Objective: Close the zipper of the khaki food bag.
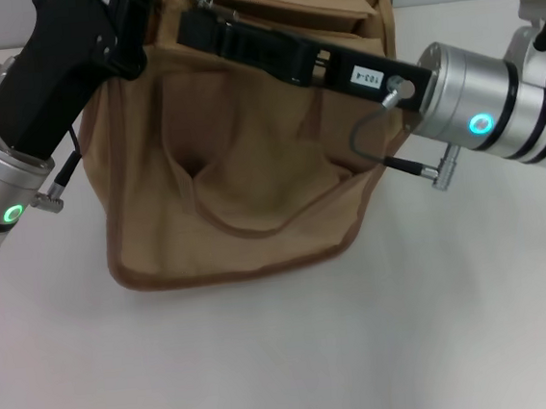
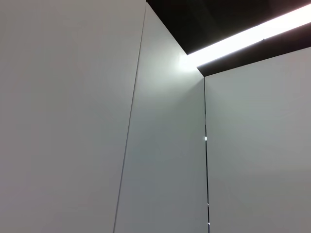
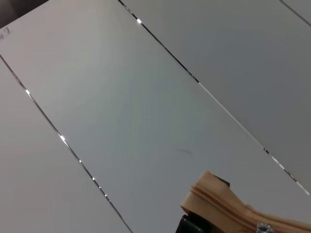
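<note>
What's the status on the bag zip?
Left gripper at bag's left top. Right gripper reaching across the zipper. Khaki food bag upright. Nothing blocking.

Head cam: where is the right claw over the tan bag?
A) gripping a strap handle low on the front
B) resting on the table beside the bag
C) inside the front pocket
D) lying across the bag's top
D: the right claw stretches across the top of the bag, well above the table.
</note>
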Robot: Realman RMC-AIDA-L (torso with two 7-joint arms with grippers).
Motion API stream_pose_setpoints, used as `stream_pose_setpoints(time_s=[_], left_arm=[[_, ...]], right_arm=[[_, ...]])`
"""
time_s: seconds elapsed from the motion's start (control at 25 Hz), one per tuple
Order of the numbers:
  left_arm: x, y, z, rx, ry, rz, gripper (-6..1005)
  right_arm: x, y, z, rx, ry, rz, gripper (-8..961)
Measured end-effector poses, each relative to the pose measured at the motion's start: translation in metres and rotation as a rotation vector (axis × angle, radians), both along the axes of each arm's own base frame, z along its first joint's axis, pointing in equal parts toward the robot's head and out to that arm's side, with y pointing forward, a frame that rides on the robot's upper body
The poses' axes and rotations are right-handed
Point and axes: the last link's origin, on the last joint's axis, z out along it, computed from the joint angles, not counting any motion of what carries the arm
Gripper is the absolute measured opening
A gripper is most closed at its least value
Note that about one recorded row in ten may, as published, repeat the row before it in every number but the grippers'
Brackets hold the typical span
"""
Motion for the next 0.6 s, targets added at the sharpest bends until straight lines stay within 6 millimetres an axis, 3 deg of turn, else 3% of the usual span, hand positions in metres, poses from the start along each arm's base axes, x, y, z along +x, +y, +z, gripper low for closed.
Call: stream_pose_setpoints(time_s=[0.24, 0.6], left_arm=[[0.002, -0.001, 0.002, 0.007, -0.012, -0.015, 26], [0.007, 0.0, 0.001, 0.002, -0.016, -0.03, 27]], right_arm=[[0.017, -0.005, -0.001, 0.003, -0.012, -0.057, 443], [0.013, 0.001, 0.005, 0.023, -0.016, -0.03, 443]])
